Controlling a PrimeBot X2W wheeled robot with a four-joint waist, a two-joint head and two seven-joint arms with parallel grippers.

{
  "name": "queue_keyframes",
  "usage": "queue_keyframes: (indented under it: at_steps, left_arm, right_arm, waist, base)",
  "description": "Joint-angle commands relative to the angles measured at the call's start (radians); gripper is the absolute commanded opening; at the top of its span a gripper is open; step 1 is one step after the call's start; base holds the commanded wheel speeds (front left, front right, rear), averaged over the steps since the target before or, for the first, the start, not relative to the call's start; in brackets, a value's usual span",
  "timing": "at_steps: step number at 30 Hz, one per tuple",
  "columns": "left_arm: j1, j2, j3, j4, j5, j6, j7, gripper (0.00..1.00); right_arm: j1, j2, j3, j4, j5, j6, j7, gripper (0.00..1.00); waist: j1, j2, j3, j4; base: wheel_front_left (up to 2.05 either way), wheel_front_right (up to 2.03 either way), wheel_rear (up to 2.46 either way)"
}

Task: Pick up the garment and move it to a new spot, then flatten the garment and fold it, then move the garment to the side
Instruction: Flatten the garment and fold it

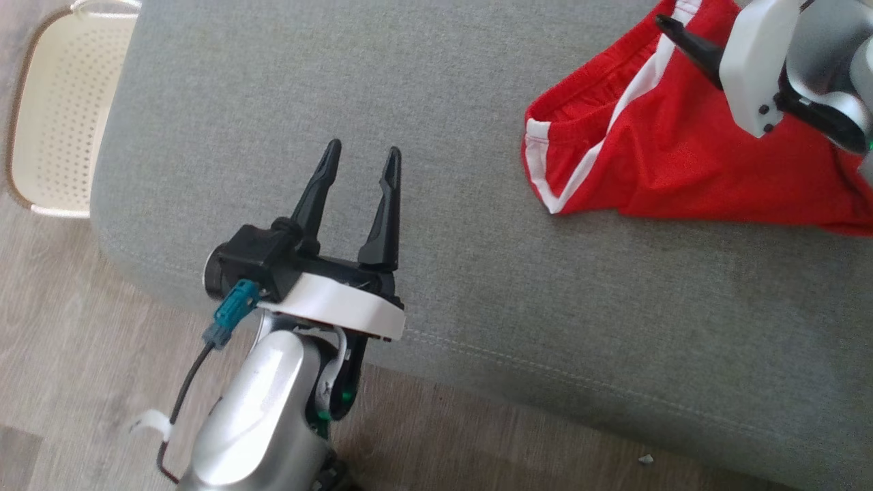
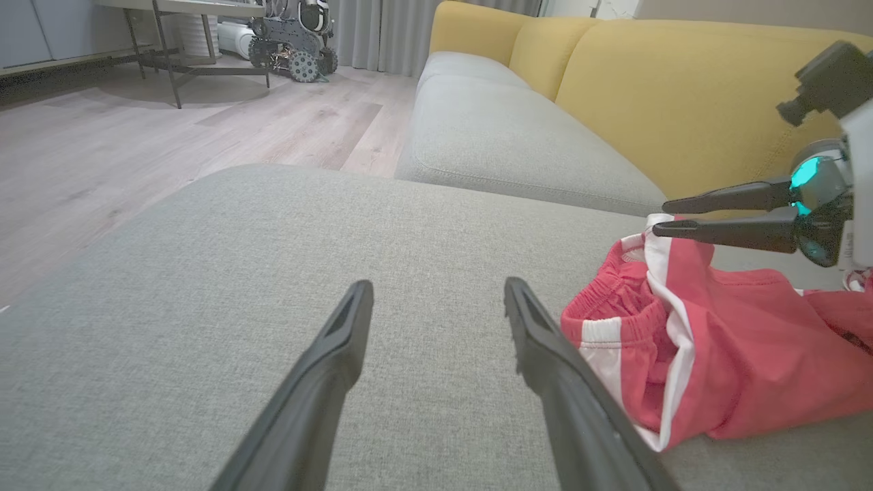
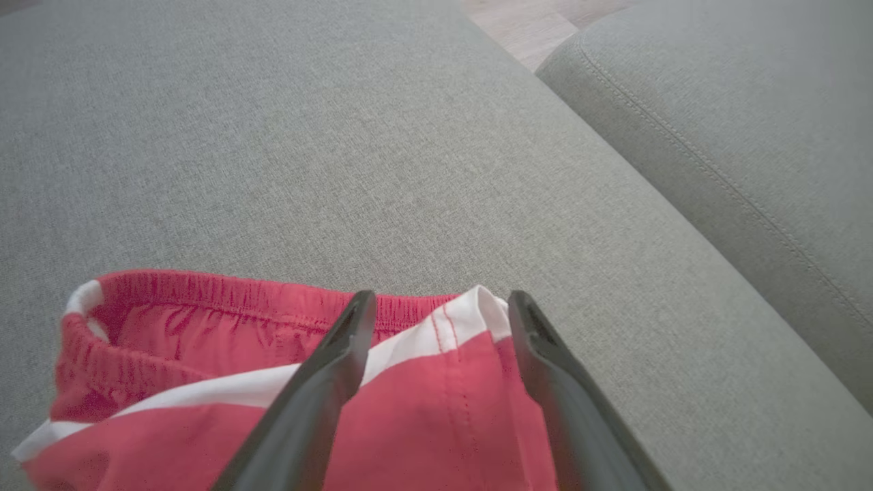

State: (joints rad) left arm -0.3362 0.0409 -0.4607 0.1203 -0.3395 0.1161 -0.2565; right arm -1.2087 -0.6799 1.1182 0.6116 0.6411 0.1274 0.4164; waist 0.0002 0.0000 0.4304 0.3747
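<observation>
Closest to my head camera is the left gripper (image 1: 364,149), its two long dark fingers spread apart and holding nothing. It hovers over the near edge of the broad grey fabric sofa cushion (image 1: 477,102), well apart from the work. I judge it is parked there so the other arm has a free path, while staying close enough to help with flattening once the cloth is laid out.

The garment, a pair of red fabric shorts with white side stripes and an elastic waistband (image 1: 655,150), lies bunched on the cushion's far right part, waistband opening turned toward the left arm. The cloth is rumpled and doubled over itself, not flat, so none of the folding can begin where it lies.

My right gripper (image 3: 442,300) is over the shorts, released, with the jaws set wide. In its wrist view the fingers straddle the white stripe just where it meets the waistband. That seam is thick and raised, which I take to be why it is lined up there: it gives a firm bite. I cannot tell whether the tips touch the fabric.

The cream perforated plastic basket (image 1: 61,116) stands on the wooden floor beside the cushion, far from both arms.
</observation>
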Motion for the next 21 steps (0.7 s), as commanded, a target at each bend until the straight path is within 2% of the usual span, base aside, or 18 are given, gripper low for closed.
queue_keyframes:
  at_steps: [1,10,11,12,21]
  left_arm:
    - [-0.031,0.009,0.021,-0.039,-0.011,0.008,-0.005,1.0]
    - [-0.043,0.009,0.014,-0.037,-0.016,0.015,-0.005,1.0]
    - [-0.044,0.009,0.015,-0.036,-0.016,0.015,-0.005,1.0]
    - [-0.045,0.009,0.015,-0.035,-0.015,0.015,-0.005,1.0]
    - [-0.044,0.009,0.032,-0.022,0.0,0.017,-0.005,1.0]
  right_arm:
    - [-0.03,-0.01,0.017,0.0,0.022,0.003,-0.003,1.0]
    - [-0.073,0.006,0.09,0.069,0.081,0.003,-0.016,1.0]
    - [-0.075,0.009,0.095,0.073,0.091,0.003,-0.016,0.32]
    - [-0.077,0.011,0.101,0.074,0.097,0.003,-0.02,0.0]
    - [-0.091,0.018,0.129,0.082,0.144,0.003,-0.094,0.0]
  waist:
    - [-0.0002,0.0,0.011,0.008]
    - [-0.0002,0.0,0.025,0.01]
    - [-0.0002,0.0,0.025,0.009]
    - [-0.0002,0.0,0.025,0.008]
    - [-0.0002,0.0,0.009,-0.023]
  base:
    - [0.0,0.0,0.0]
    - [0.0,0.0,0.0]
    - [0.0,0.0,0.0]
    - [0.0,0.0,0.0]
    - [0.0,0.0,0.0]
